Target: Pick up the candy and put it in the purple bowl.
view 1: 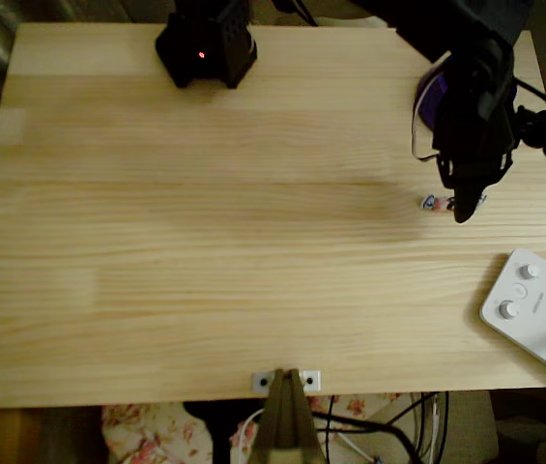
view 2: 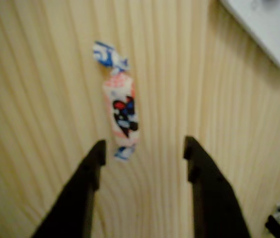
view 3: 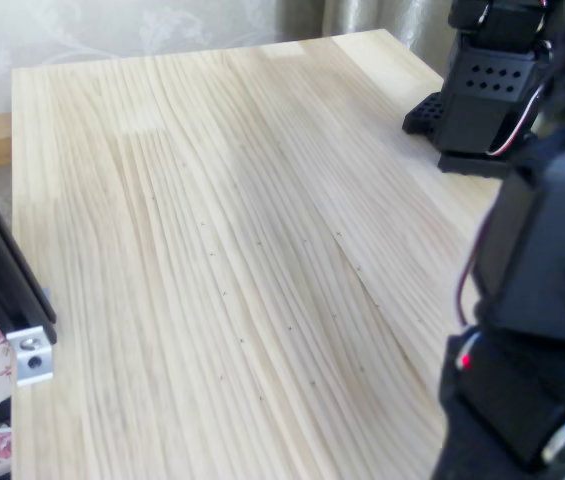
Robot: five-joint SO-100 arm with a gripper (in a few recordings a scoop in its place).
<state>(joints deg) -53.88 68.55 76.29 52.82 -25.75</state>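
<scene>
Wide pine tabletop takes up most of the overhead view, and all the action sits out toward three o'clock. The black arm reaches in from the upper right, and tucked beneath it, around two o'clock, a sliver of the purple bowl peeks out, mostly covered by the arm. Down at four o'clock a white device with round knobs lies on the corner.

Now the small stuff: the candy lies flat on the wood at three o'clock in the overhead view, just below the bowl. In the wrist view it points toward twelve, twisted ends fore and aft.

The risk here, by my reading: the sweet sits off-centre, its near tail just beside the left finger rather than midway. Drop straight down and that finger may land on the wrapper or nudge it aside, and the pinch could catch only a twisted end, which would slip.

The claw is spread wide, both dark fingers well apart, holding nothing; whether it touches the wood I cannot tell.
</scene>
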